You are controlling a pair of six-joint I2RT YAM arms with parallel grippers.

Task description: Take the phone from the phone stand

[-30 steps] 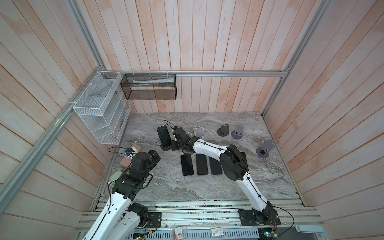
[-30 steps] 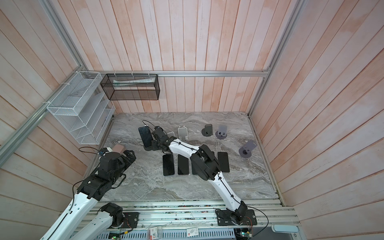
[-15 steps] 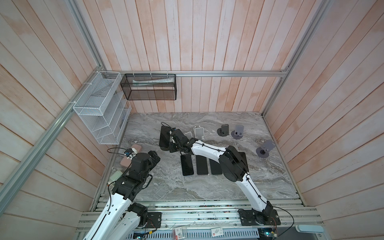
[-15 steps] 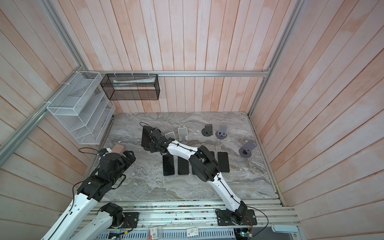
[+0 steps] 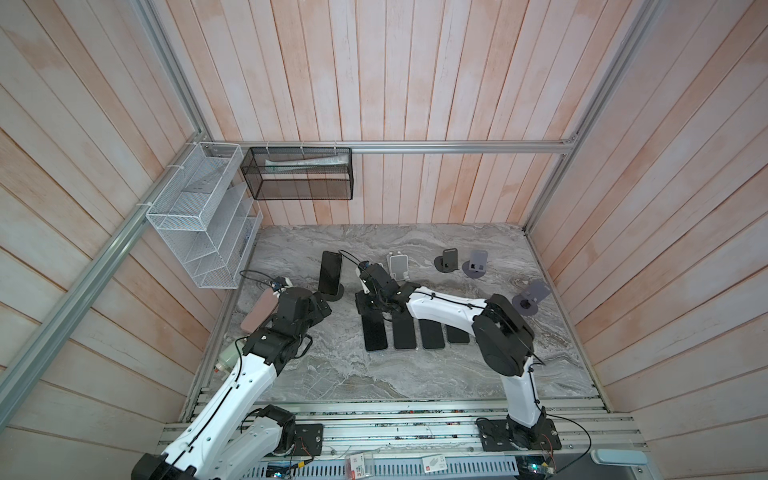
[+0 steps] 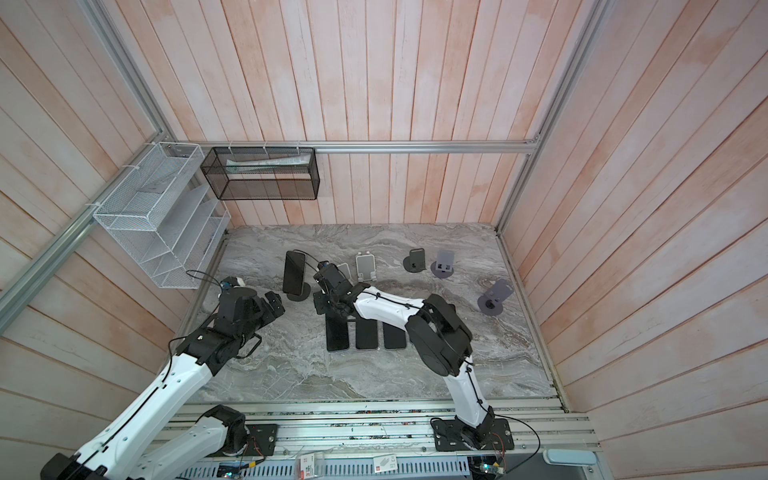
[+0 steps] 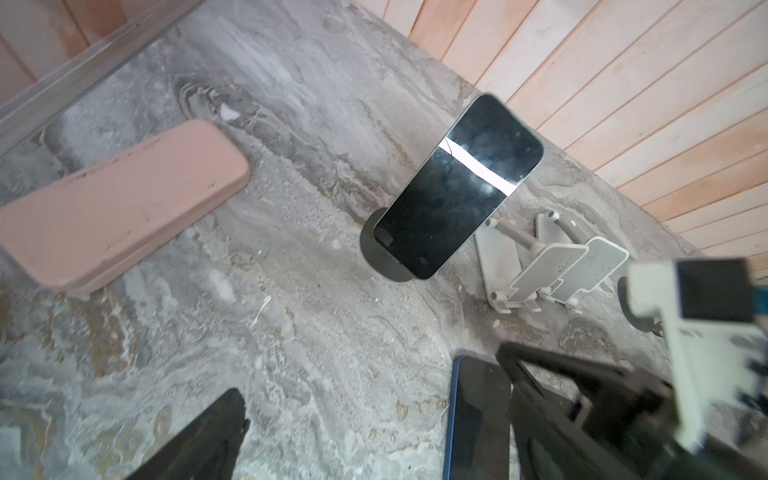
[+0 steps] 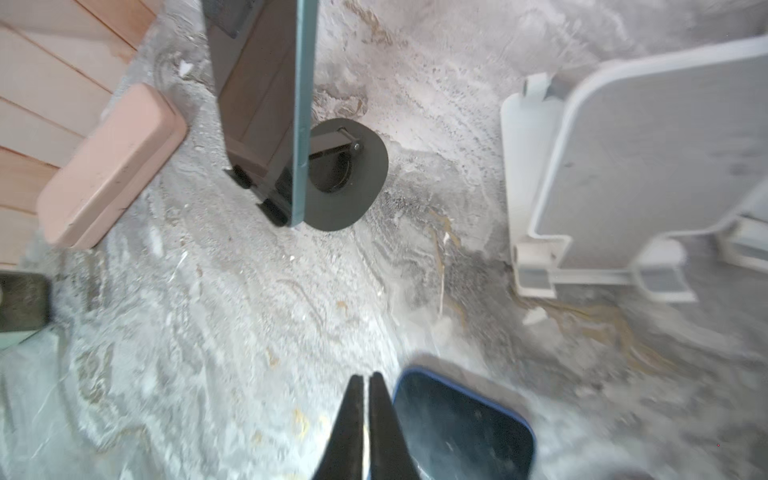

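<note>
The phone stood upright on its round dark stand at the far left of the table. Just to its right, the right claw was nearly closed and empty. The left claw gaped wide, holding nothing.
</note>
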